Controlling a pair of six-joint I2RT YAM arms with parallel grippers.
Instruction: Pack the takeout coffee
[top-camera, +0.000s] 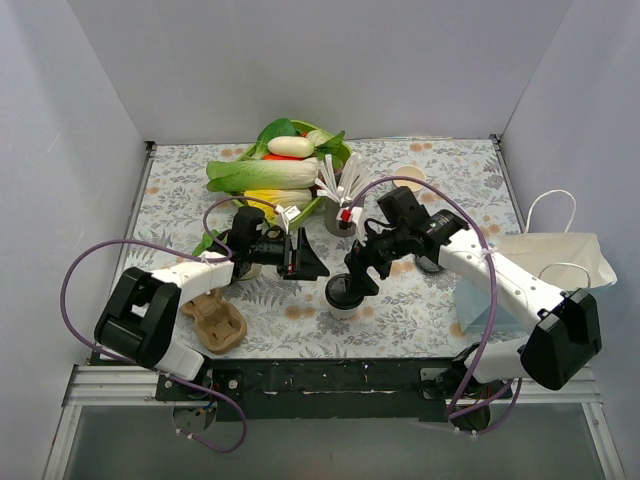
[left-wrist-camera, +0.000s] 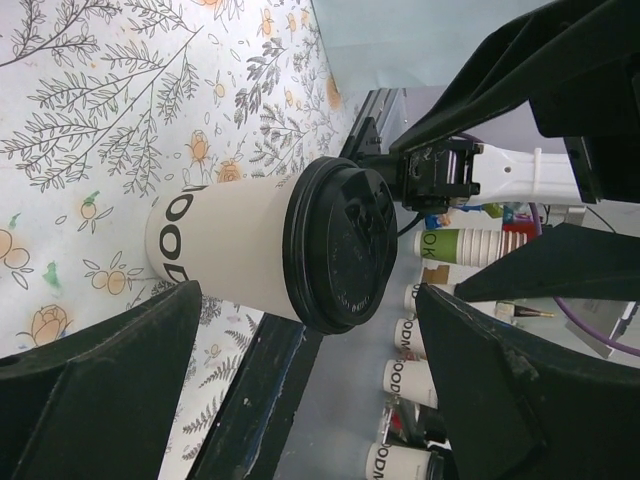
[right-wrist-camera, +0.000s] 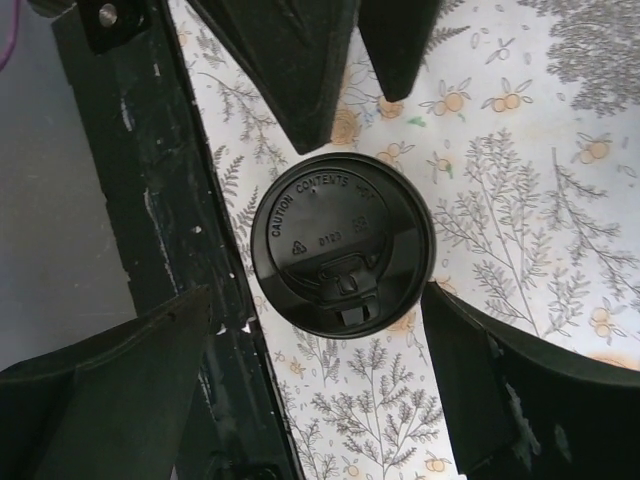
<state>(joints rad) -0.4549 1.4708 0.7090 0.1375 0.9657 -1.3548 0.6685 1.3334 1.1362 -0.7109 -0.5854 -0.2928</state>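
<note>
The takeout coffee (top-camera: 343, 294) is a cream-white paper cup with dark lettering and a black lid, standing upright on the floral table near the front middle. In the left wrist view the cup (left-wrist-camera: 225, 250) and its lid (left-wrist-camera: 340, 245) lie just beyond my open left gripper (left-wrist-camera: 310, 385), which touches neither. My left gripper (top-camera: 312, 265) sits level with the cup on its left. My right gripper (top-camera: 354, 280) hovers over the cup. From the right wrist the lid (right-wrist-camera: 342, 245) shows from above, with my right gripper (right-wrist-camera: 320, 390) open and its fingers (right-wrist-camera: 520, 390) wide on either side.
A brown cardboard cup carrier (top-camera: 215, 322) lies at the front left. A white paper bag (top-camera: 560, 262) lies at the right. A grey cup of straws (top-camera: 340, 212) and a basket of vegetables (top-camera: 285, 165) stand behind. An open paper cup (top-camera: 408, 177) is at the back right.
</note>
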